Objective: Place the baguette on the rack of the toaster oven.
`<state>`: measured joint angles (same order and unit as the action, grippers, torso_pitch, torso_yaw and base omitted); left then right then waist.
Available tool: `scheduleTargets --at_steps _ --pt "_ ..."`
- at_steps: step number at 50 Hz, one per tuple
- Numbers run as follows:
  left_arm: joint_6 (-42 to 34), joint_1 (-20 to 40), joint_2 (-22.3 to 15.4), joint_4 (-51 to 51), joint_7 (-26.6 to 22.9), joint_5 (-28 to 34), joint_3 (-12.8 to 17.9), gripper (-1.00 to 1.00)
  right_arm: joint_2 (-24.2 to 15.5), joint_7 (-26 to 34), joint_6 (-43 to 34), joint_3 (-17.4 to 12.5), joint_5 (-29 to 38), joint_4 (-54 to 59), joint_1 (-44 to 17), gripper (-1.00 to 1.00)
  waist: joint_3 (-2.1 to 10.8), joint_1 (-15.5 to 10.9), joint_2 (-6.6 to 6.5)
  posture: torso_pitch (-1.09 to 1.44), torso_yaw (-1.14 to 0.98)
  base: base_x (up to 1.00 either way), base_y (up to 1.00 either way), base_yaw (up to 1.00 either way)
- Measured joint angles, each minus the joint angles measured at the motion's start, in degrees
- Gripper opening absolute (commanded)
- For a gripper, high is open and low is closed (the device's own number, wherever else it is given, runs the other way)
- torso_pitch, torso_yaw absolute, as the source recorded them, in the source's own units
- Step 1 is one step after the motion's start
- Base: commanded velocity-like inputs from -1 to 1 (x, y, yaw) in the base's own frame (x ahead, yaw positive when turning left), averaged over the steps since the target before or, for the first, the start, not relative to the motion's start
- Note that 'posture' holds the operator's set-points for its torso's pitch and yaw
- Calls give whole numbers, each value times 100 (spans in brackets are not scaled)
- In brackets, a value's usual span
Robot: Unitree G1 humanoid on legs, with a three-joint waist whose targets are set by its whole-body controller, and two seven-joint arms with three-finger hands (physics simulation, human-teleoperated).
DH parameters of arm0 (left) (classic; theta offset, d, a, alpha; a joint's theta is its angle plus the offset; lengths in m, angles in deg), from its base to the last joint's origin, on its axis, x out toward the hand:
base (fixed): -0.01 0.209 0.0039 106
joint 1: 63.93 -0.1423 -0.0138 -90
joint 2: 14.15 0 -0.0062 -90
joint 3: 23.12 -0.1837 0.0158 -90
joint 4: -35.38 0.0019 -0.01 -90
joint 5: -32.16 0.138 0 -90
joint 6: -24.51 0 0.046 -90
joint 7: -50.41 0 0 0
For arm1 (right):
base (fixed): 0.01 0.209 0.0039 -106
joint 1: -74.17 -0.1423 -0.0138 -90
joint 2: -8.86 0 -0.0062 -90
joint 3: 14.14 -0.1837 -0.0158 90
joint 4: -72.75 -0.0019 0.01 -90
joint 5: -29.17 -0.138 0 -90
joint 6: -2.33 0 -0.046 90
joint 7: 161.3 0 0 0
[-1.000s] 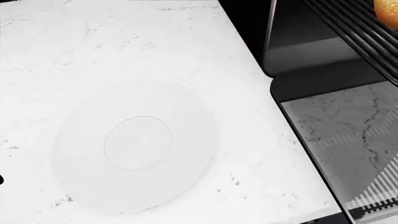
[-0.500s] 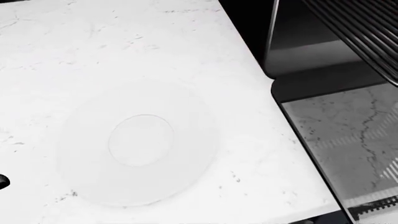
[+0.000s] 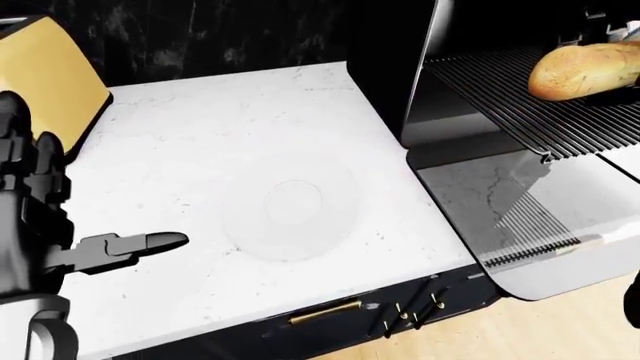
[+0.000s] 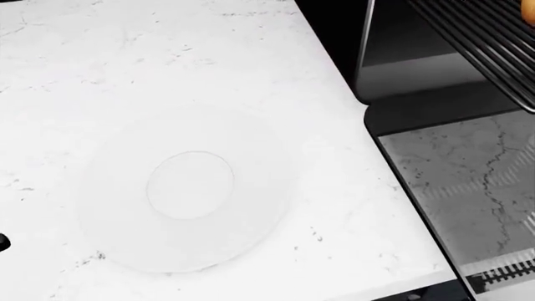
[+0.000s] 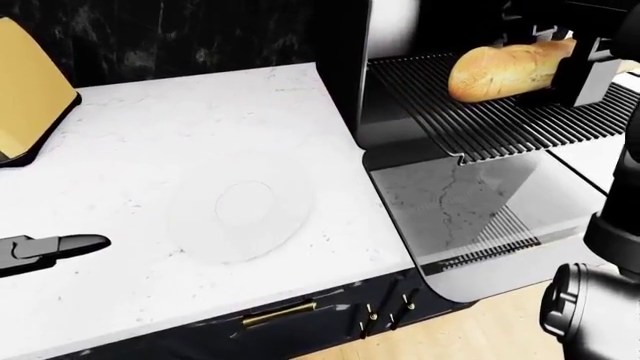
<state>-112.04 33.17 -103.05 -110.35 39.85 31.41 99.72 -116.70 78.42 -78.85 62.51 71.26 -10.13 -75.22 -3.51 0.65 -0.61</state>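
Observation:
The golden-brown baguette [image 5: 505,69] lies on the dark wire rack [image 5: 470,120], which is pulled out of the black toaster oven [image 3: 425,82]. In the right-eye view my right hand [image 5: 572,66] is at the baguette's right end, with black fingers [image 5: 583,75] on both sides of the loaf. The head view catches only a sliver of baguette [image 4: 529,12] at its top right corner. My left hand [image 3: 90,217] hovers over the counter's left side, open, with one finger [image 3: 150,241] stretched to the right and nothing in it.
An empty white plate [image 4: 108,219] sits on the white marble counter [image 3: 200,135]. The oven's glass door [image 3: 540,217] hangs open below the rack. A yellow box-shaped object [image 3: 45,79] stands at the counter's top left. A dark drawer front with a brass handle [image 3: 325,310] runs beneath the counter edge.
In the head view the baguette's edge left the top right corner, and now a sliver shows again. The picture shifted slightly. My left fingertip at the lower left edge barely moved.

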Motion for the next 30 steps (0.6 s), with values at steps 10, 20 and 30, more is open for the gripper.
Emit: scheduleTargets --at_steps 10,20,30 --pt "89 -80 61 43 -22 -5 47 100 2 3 -43 10 93 13 -19 -80 -5 -5 0 0 0 0 0 0" --pt "176 -143 89 55 -44 -23 114 100 -12 -11 -49 11 154 34 -45 -51 -2 -8 7 0 0 0 0 0" --pt "174 -126 84 56 -24 -19 92 100 -9 16 -37 12 179 31 -54 -15 -7 -10 4 0 0 0 0 0"
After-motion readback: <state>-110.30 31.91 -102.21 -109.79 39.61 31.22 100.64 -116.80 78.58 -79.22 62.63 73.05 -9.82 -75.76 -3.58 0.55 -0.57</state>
